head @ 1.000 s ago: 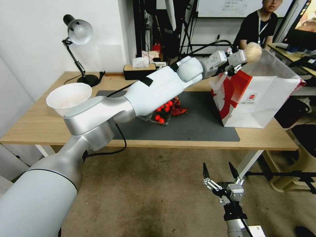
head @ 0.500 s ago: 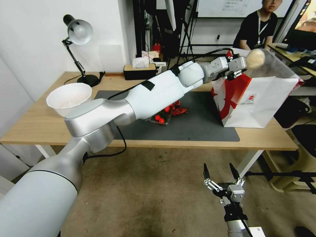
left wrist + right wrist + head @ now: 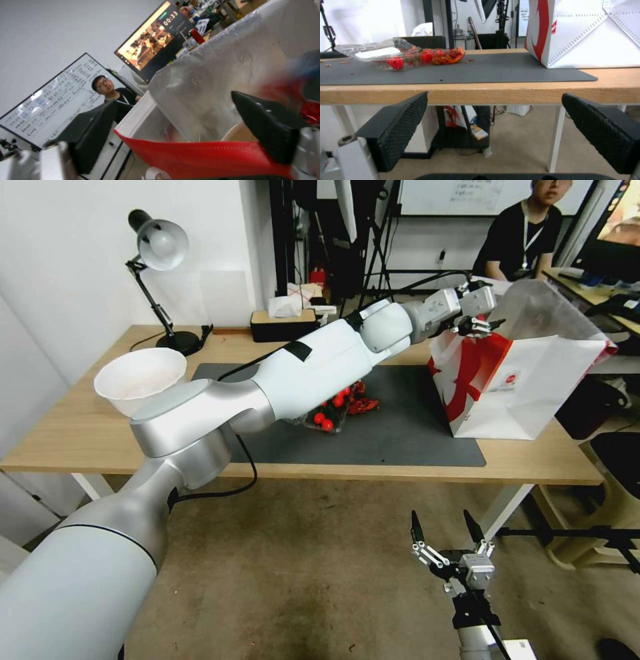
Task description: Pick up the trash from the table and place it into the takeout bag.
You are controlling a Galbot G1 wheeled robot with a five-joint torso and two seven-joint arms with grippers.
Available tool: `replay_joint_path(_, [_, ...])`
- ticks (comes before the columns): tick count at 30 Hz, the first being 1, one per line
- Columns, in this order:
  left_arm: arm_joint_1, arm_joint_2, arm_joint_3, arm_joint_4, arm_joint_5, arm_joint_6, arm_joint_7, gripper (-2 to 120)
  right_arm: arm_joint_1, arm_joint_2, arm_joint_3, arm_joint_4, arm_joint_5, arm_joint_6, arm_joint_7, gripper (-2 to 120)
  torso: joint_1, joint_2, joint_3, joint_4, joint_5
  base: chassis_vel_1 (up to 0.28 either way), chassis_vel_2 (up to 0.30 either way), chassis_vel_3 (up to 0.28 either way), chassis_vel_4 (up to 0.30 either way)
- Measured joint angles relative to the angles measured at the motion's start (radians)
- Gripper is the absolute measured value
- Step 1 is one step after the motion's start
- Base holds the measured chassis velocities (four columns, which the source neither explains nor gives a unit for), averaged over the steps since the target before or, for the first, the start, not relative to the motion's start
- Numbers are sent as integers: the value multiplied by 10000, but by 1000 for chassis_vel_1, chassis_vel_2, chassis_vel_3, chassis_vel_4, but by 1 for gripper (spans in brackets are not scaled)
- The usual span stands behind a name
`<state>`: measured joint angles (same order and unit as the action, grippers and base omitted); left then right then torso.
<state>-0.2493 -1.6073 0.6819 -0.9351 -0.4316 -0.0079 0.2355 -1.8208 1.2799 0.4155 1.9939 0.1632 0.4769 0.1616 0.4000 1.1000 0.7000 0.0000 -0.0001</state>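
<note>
My left arm reaches across the table (image 3: 80,433) to the near top corner of the red-and-white takeout bag (image 3: 533,380). The left gripper (image 3: 481,319) hangs open over the bag's mouth with nothing between its fingers. In the left wrist view the left gripper (image 3: 176,132) looks past the bag's red rim (image 3: 206,155) into the inside, where a pale rounded shape (image 3: 241,133) lies blurred. A deep white bowl (image 3: 140,375) sits at the table's left. My right gripper (image 3: 447,540) is open and low, in front of the table's edge.
A clear plastic tray with red pieces (image 3: 330,415) lies on the dark grey mat (image 3: 400,433), partly under my left arm. A desk lamp (image 3: 157,247) and a tissue box (image 3: 283,323) stand at the back. The right wrist view faces the table's edge (image 3: 486,93).
The left gripper has opened over the bag, and the pale wad it held has left it and lies inside the bag. The right arm has not moved.
</note>
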Motion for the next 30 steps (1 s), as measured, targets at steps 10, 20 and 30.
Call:
replay_joint_path(10, [194, 123, -851, -634, -2231, 926, -1110, 100, 10, 0, -28, -62, -17, -5, -12, 100, 0, 0, 0, -2, 0, 0, 0, 0, 0])
replay_joint_path(20, [1546, 1675, -1861, -3128, -5341, 2868, -3441, 100, -13, -30, -30, -57, -17, -5, -14, 100, 0, 0, 0, 2, -1, 0, 0, 0, 0])
replay_joint_path(30, [3497, 3464, -3278, -5456, -5319, 2685, -4668, 100, -15, -64, -19, 102, 0, -44, -15, 100, 0, 1, -1, 0, -3, 0, 0, 0, 0])
